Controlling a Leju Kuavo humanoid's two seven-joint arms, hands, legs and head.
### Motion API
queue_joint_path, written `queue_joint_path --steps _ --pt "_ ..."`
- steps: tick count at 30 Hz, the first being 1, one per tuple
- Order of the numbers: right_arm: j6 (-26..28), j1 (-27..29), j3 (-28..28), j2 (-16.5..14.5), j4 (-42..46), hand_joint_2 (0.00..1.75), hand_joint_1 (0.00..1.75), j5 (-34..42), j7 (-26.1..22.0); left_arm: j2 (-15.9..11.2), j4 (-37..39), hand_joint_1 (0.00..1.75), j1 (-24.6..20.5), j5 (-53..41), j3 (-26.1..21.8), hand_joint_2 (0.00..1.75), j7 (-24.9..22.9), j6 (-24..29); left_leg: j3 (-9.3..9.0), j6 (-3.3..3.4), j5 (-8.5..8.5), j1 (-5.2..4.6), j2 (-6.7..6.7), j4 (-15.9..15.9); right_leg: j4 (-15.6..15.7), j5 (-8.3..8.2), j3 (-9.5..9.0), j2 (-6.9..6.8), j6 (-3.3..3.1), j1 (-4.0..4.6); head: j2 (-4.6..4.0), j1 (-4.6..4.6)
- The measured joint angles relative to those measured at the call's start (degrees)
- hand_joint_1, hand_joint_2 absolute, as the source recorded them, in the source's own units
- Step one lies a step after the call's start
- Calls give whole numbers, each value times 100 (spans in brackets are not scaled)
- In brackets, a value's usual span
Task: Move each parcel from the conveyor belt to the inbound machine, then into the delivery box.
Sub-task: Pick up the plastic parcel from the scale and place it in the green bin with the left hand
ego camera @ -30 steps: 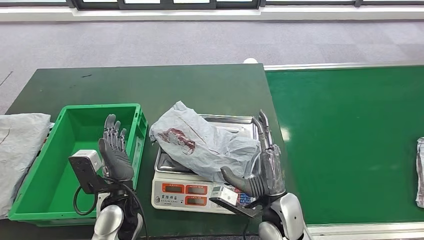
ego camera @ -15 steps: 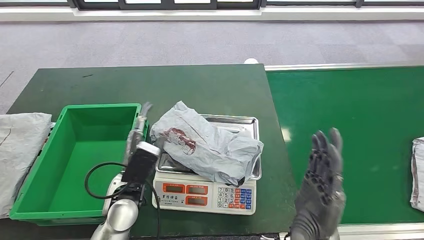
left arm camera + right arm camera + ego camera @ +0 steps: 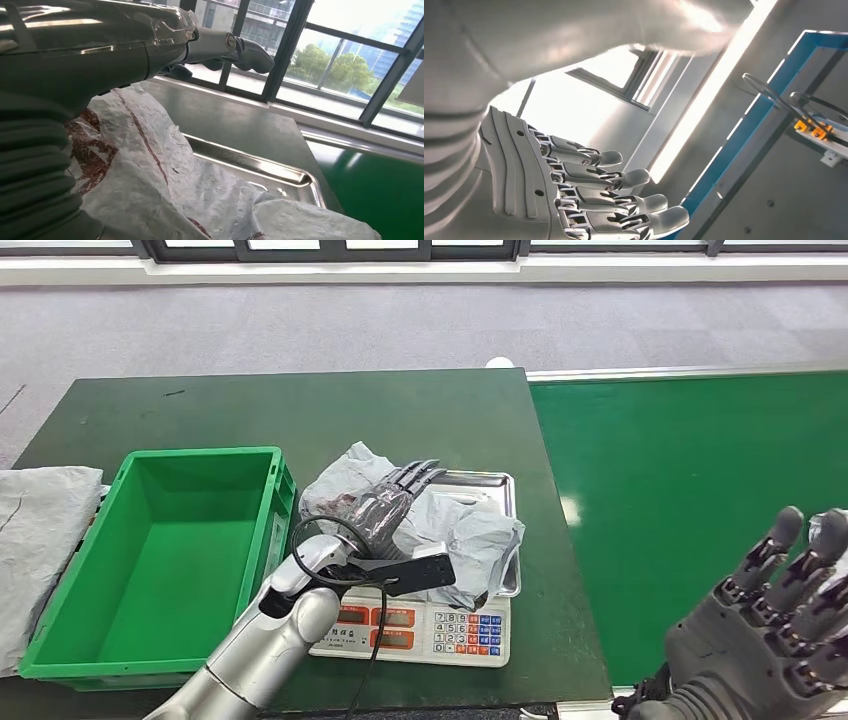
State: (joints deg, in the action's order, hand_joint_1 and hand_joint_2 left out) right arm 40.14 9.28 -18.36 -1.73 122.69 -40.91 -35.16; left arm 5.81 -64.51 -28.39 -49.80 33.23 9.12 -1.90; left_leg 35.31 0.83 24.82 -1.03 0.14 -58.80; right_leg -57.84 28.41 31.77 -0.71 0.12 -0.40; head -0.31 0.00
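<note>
- One crumpled grey plastic mailer parcel with a dark red printed patch (image 3: 420, 530) lies across the steel weighing tray of the white electronic scale with red displays and a keypad (image 3: 420, 625), at the centre of my head view on the dark green table (image 3: 300, 410).
- My left hand (image 3: 385, 505) reaches in from the lower left of the head view and lies flat on top of the parcel, fingers (image 3: 420, 475) stretched out toward the tray's far rim; I cannot tell whether it presses or merely rests there, and nothing shows it gripping the bag.
- From the left wrist view, the fingers stand out straight above the parcel (image 3: 165, 190), with the tray's shiny rim (image 3: 280, 172) showing beyond the wrinkled plastic.
- My right hand (image 3: 775, 640) is raised at the lower right corner of the head view, over the bright green conveyor belt (image 3: 690, 500), fingers spread and holding nothing; the right wrist view shows its fingers (image 3: 624, 177) extended side by side against a bright window.
- The green plastic crate (image 3: 160, 550) sits just left of the scale, its right wall close beside the tray.
- A second grey bag (image 3: 40, 540) lies at the left edge of the head view, beside the crate.
- Grey carpeted floor (image 3: 420, 325) runs across the upper part of the frame.
</note>
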Motion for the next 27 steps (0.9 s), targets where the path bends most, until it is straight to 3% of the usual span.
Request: queue_joint_path --steps 12,17,27 --pt "0 -168 0 1 28 175 0 18 127 59 409 0 -251 -42 227 175 52 -197 2 1 0 0 -1 1 0 1 7 0 0 0 0 0" --pt "-9 -514 0 -4 49 175 0 -310 587 335 979 0 -566 -69 565 175 155 -440 2 8 -5 -2 -4 -1 0 -5 1 -1 7 -2 0 0" --pt "-343 -912 0 -84 61 175 0 -447 933 822 2322 0 -1210 30 1000 175 376 -889 2 10 -7 -5 -11 0 0 -7 -7 -3 11 -3 0 0"
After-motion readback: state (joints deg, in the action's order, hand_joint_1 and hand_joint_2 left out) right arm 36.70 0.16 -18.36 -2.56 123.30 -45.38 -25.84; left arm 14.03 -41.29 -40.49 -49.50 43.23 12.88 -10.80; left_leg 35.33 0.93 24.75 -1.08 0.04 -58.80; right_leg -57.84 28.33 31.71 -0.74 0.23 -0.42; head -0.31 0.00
